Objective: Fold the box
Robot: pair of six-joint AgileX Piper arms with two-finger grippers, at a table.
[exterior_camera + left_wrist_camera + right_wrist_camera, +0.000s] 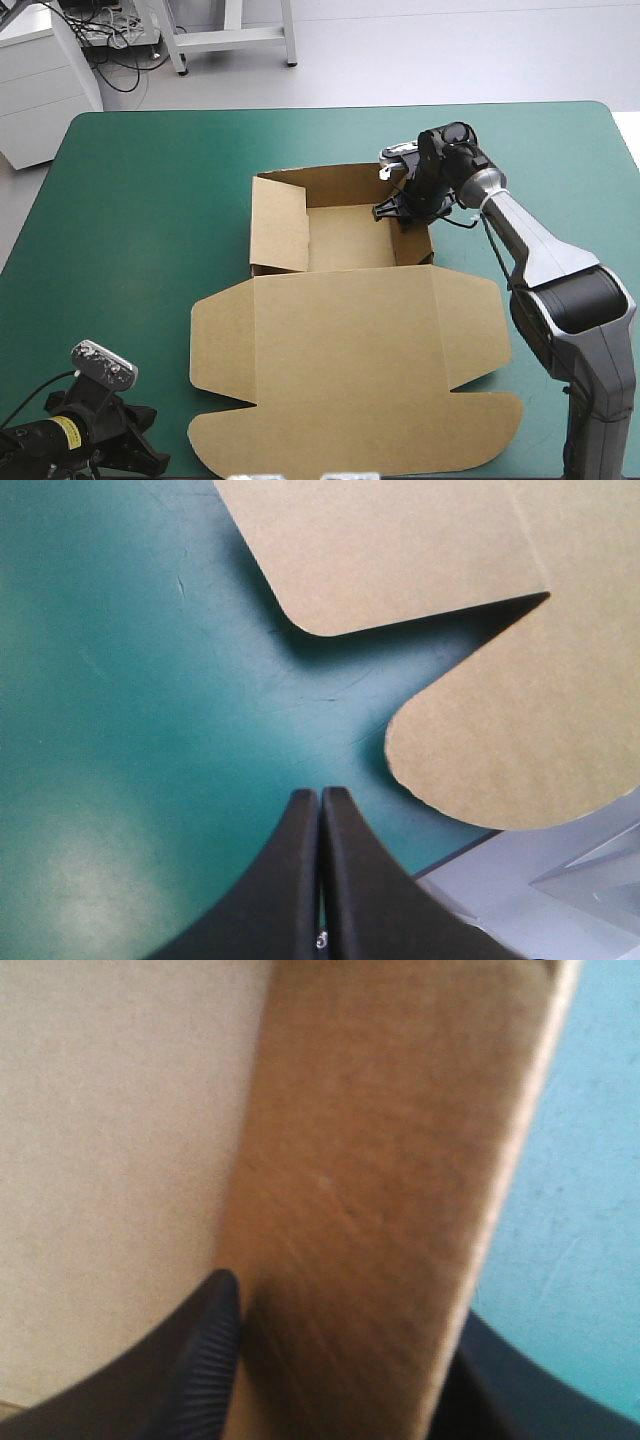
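The brown box [350, 340] lies mid-table as an open tray with raised walls at the far end. Its wide lid [345, 395] lies flat toward the front edge. My right gripper [402, 212] reaches down over the tray's right wall [413, 243]. In the right wrist view that wall [370, 1160] stands between the two fingers of the right gripper [340, 1310], one finger inside the tray and one outside, not yet closed on it. My left gripper [145, 455] hovers at the front left corner, shut and empty [320, 798]. The lid's rounded flaps [520, 730] lie just ahead of it.
The tray's left wall flap [278, 225] leans inward over the floor. Bare teal-green cover [130, 220] spreads left of and behind the box. The table's front edge [460, 852] runs close beside my left gripper.
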